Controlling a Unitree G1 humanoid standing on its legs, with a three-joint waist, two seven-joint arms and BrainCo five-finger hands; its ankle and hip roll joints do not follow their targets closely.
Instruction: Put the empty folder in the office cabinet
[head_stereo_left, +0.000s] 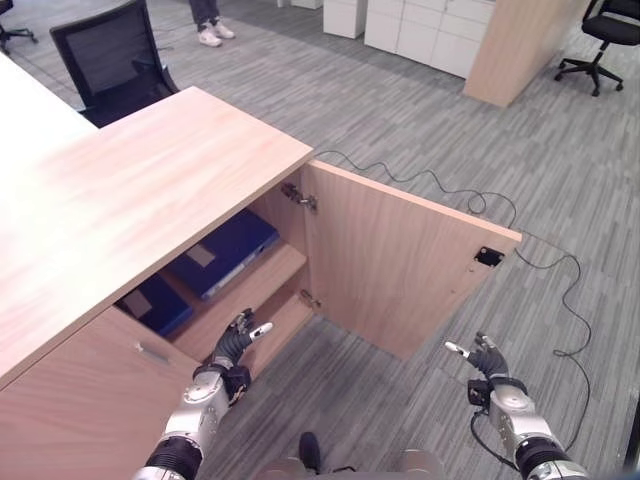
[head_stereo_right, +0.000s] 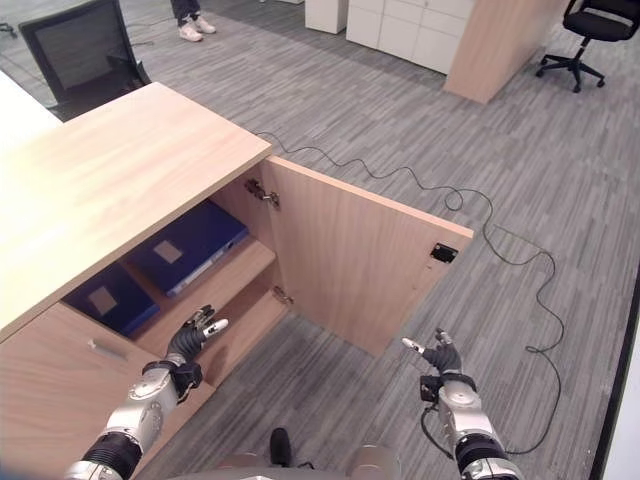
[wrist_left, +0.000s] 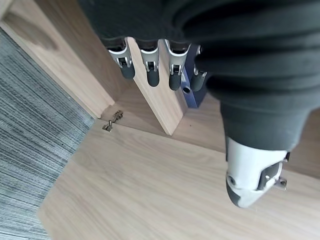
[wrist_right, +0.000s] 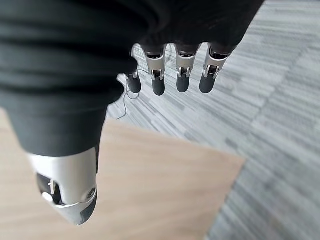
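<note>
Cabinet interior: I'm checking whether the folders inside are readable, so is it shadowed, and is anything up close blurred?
Left eye view: the light wooden cabinet top shades the shelves, yet the dark blue flat folders stay distinguishable. Left wrist view: the left hand and its dark cover look soft. Right wrist view: the right hand is likewise soft, carpet blurrier.

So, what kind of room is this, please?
Most likely an office. A wooden cabinet stands with its door open and blue folders on its shelf, black swivel chairs stand around, and grey carpet covers the floor.
</note>
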